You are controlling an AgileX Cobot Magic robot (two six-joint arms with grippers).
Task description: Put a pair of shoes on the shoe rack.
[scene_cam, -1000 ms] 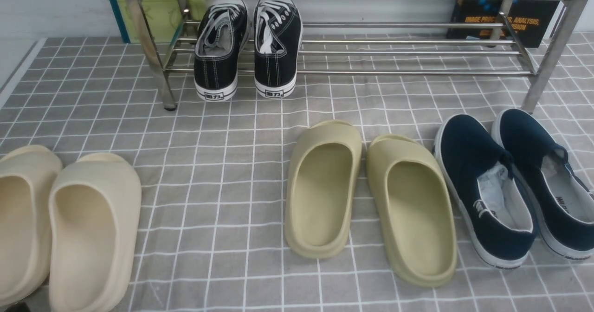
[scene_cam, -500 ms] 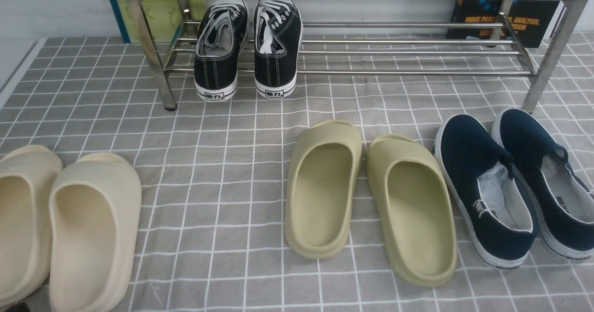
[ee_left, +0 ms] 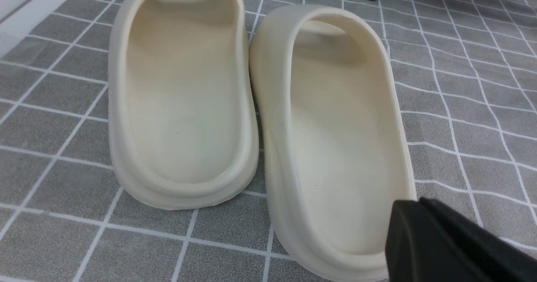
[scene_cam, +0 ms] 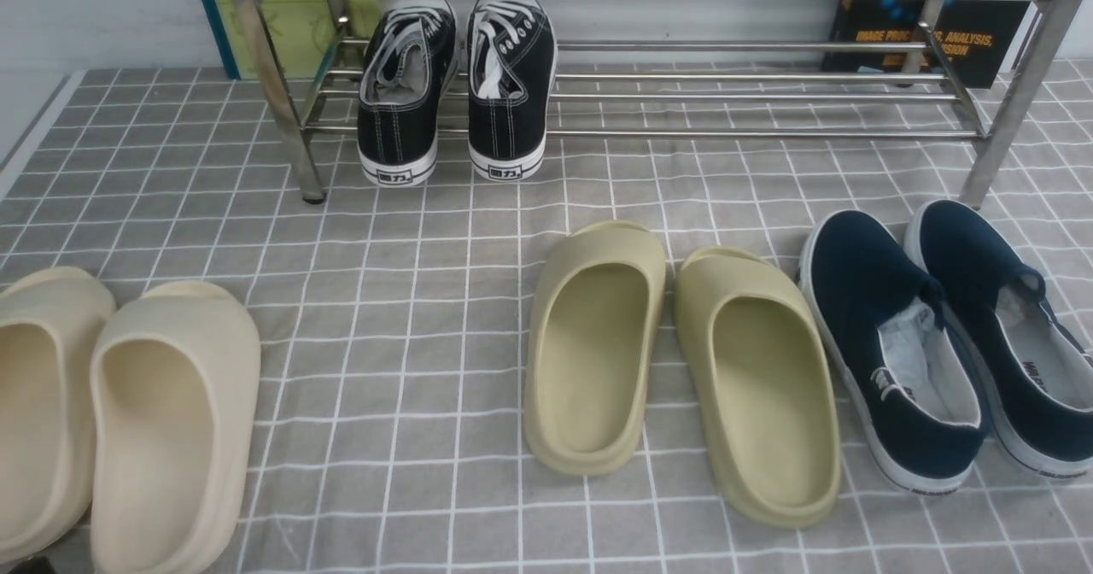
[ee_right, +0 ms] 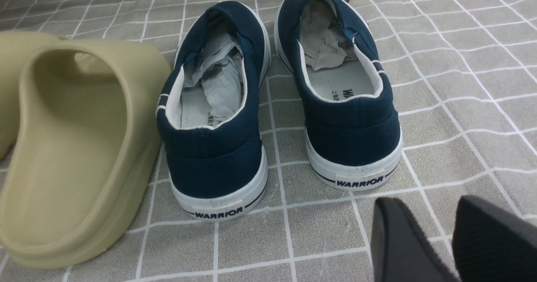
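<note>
The two black canvas sneakers stand on the shoe rack, far left. They look light and soft; the stiff heel rim gives the best hold. Left gripper is closed and empty; right gripper stands slightly apart, empty.

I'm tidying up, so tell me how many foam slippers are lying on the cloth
4. Two cream slippers lie side by side at the near left; two olive slippers sit in the middle. Others could lie beyond the frame.
</note>
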